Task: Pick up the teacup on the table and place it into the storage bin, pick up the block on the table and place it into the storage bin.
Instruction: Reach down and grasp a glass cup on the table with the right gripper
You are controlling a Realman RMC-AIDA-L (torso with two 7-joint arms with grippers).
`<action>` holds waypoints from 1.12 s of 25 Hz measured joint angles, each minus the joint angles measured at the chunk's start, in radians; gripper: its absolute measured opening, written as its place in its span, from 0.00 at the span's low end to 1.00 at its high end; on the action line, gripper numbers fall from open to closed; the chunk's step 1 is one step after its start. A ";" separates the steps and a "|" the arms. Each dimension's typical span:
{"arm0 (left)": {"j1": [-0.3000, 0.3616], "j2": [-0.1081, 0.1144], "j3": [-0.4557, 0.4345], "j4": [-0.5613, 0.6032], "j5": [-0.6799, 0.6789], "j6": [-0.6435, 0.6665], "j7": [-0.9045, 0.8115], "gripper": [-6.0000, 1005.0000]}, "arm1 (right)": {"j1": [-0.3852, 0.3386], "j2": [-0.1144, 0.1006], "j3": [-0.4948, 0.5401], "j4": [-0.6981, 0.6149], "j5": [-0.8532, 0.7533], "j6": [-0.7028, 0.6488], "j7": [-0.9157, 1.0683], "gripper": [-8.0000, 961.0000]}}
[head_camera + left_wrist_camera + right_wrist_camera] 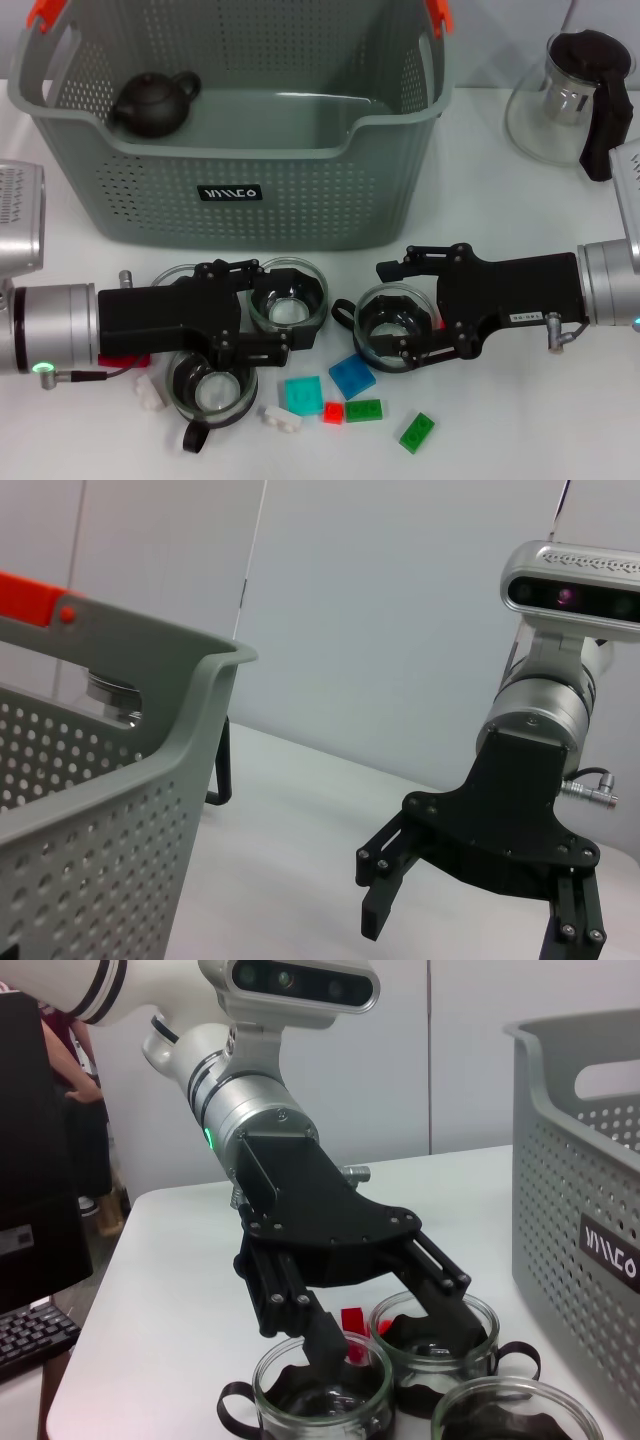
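Nearest my head camera, small blocks (pixel 352 377) lie scattered on the table (pixel 520 430), just in front of four glass teacups (pixel 289 297). I see my left gripper (pixel 262 318) with fingers spread between two of the cups, both fingers above the cups, and my right gripper (pixel 400 312) with its jaws apart around a third cup (pixel 392 326). Behind them stands the storage bin (pixel 300 205), a dark teapot (pixel 152 102) inside it.
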 joint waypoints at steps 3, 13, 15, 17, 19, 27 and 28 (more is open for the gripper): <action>0.002 0.000 0.000 0.000 0.000 0.000 0.000 0.72 | 0.000 -0.004 -0.002 0.000 -0.002 -0.005 0.004 0.95; -0.005 0.003 0.001 0.004 -0.002 0.024 -0.009 0.84 | 0.002 -0.013 -0.006 -0.124 -0.075 -0.073 0.120 0.95; -0.003 0.001 0.002 0.006 -0.002 0.025 -0.005 0.83 | 0.011 -0.011 -0.006 -0.159 -0.113 -0.080 0.157 0.95; -0.003 0.000 0.002 0.008 -0.002 0.025 -0.004 0.83 | 0.023 -0.007 -0.006 -0.194 -0.155 -0.091 0.194 0.95; -0.003 0.000 0.001 0.008 -0.002 0.025 -0.004 0.83 | 0.037 -0.005 -0.006 -0.222 -0.184 -0.105 0.220 0.95; -0.005 0.000 0.000 0.008 -0.004 0.031 -0.004 0.83 | 0.130 0.007 -0.046 -0.253 -0.311 -0.114 0.276 0.95; -0.004 0.000 0.000 0.008 -0.008 0.032 -0.004 0.83 | 0.138 0.008 -0.064 -0.254 -0.318 -0.114 0.284 0.95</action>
